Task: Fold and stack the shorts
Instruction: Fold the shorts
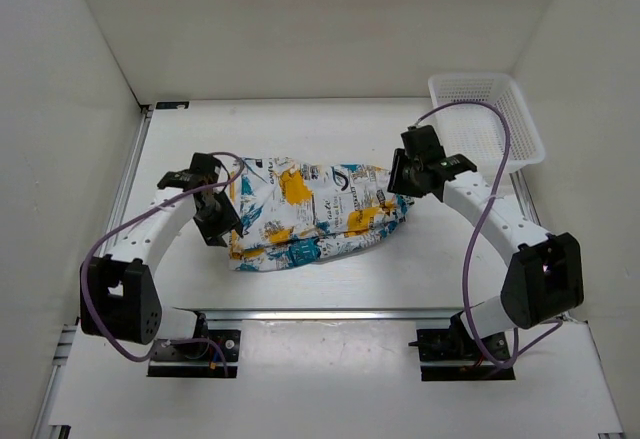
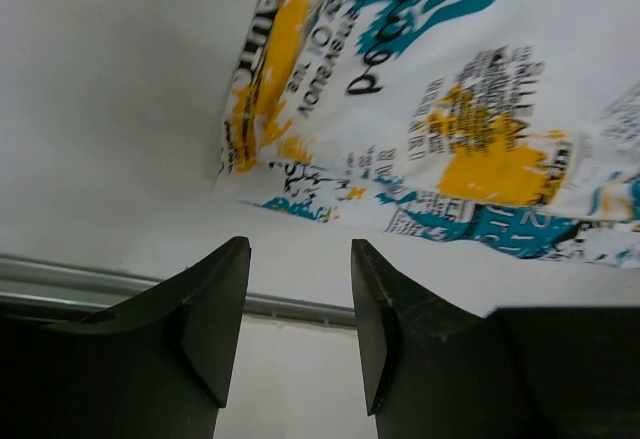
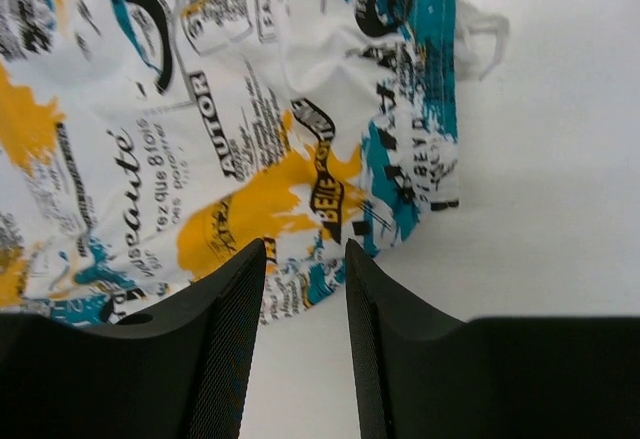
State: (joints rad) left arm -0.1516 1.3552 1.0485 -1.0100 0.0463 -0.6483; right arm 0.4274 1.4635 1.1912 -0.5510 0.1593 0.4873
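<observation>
Lying in the middle of the desk (image 1: 400,269), the shorts (image 1: 315,214) make a long, roughly folded bundle between the two arms. Left pincer (image 2: 300,249): jaws parted, nothing between them, hovering over bare desk just off the bundle's left end. Right pincer (image 3: 305,249): jaws parted, empty, above the bundle's right end. White mesh basket (image 1: 470,79) sits at the far right corner, apart from the shorts.

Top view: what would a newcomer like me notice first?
The shorts, loudly printed in yellow, teal and black, lie bunched mid-table. The open left claw and right claw flank them, one at each end, holding nothing. A white mesh basket sits in the far right corner.
</observation>
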